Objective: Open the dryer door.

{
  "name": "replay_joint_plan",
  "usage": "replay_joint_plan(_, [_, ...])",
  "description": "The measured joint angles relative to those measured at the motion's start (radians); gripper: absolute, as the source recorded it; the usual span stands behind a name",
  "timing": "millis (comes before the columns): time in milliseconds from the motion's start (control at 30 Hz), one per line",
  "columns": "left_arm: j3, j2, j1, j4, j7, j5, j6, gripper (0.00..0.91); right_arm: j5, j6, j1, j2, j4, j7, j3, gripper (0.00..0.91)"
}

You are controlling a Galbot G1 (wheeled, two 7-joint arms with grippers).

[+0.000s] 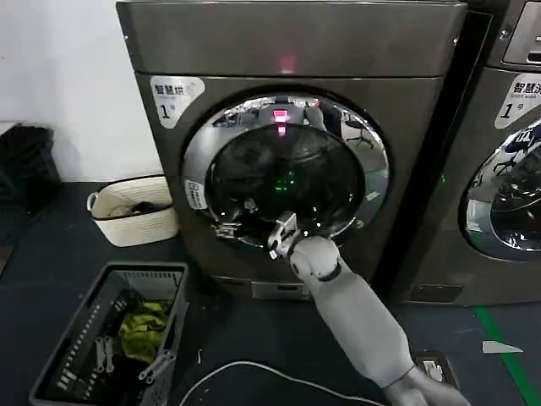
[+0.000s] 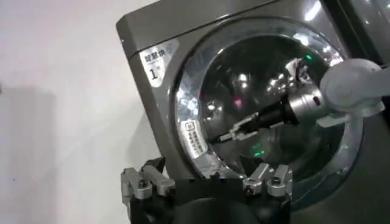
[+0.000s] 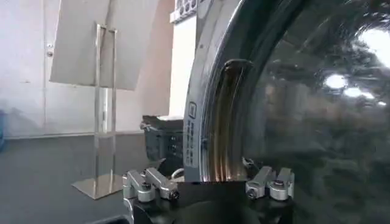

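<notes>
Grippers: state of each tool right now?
Left tool: open, holding nothing, away from the dryer door.
Right tool: open at the door's lower rim, gripping nothing.

round dryer door: wide mirror-chrome rim, highly glossy, reflects the room; centre of dark bulging glass, smooth and shiny; small white paper-like sticker on rim.
grey-brown dryer casing: brushed-looking metal, satin sheen.
right gripper: bare silvery metal fingers; wrist and arm in smooth light-grey plastic, matt.
left gripper: metal finger blocks with screw heads on a black body.
cream laundry basket: woven look, matt.
dark grey slatted crate: plastic, holding yellow-green cloth.
floor: dark, matt.
</notes>
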Motion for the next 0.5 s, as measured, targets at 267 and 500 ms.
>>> replay_joint_plan(267, [0.0, -0.005, 0.004, -0.006, 0.0, 0.002, -0.001, 0.907, -0.002, 0.015, 0.029, 0.019, -0.04, -0.02, -0.009, 0.907])
replay_joint_plan(500, [0.002, -0.011, 0.007, -0.006, -0.002, 0.005, -0.005, 0.907, -0.002, 0.032, 0.056, 0.032, -0.079, -0.043, -0.022, 0.907])
